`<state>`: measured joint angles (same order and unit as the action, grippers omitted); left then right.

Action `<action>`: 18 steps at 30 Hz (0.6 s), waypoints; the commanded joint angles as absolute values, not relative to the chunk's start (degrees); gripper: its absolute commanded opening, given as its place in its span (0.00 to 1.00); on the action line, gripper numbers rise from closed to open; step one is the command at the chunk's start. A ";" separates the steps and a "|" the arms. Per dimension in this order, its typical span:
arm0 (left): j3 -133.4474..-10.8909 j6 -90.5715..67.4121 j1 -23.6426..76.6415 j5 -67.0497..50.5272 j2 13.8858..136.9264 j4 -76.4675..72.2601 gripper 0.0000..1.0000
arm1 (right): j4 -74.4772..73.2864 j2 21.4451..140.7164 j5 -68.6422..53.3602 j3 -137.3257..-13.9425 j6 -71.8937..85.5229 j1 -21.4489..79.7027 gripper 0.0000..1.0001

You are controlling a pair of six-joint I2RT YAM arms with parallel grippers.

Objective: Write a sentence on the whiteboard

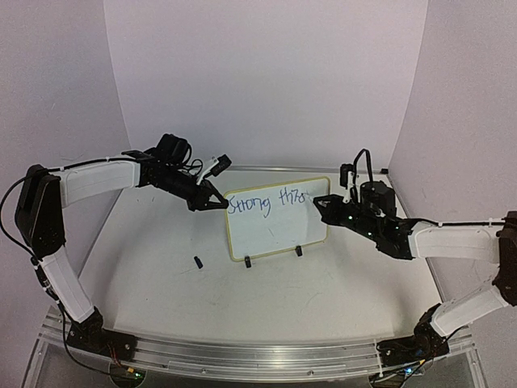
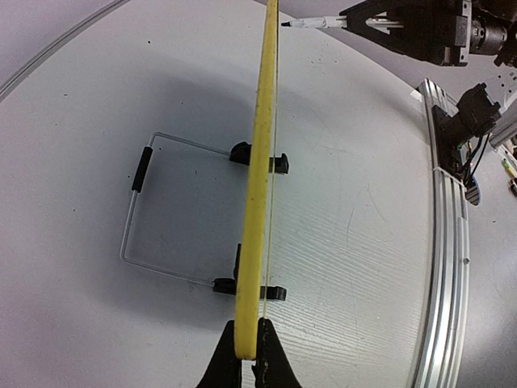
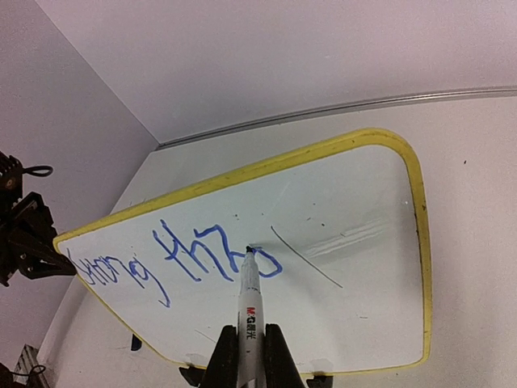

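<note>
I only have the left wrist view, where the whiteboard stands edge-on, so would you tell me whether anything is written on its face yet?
Observer: Yes, the whiteboard carries blue handwriting: a word like "Strong", then an unfinished second word.
Operator: Thank you. Is the marker touching the face?
Observer: In the right wrist view the marker has its tip on the end of the blue writing, with the right gripper shut on its barrel.
Operator: Is its cap anywhere?
Observer: The top view shows a small dark object on the table in front of the board, toward the left of that view; I cannot tell whether it is the cap.
</note>
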<state>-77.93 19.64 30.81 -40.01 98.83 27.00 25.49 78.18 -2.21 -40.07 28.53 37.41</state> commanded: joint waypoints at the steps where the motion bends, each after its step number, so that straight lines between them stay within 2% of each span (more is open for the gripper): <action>1: -78.04 22.35 31.46 -35.35 99.31 31.12 0.00 | 26.17 75.38 -2.39 -39.85 27.31 37.20 0.00; 18: -78.05 22.34 31.47 -35.42 99.32 31.24 0.00 | 24.60 77.45 1.36 -40.87 27.03 37.18 0.00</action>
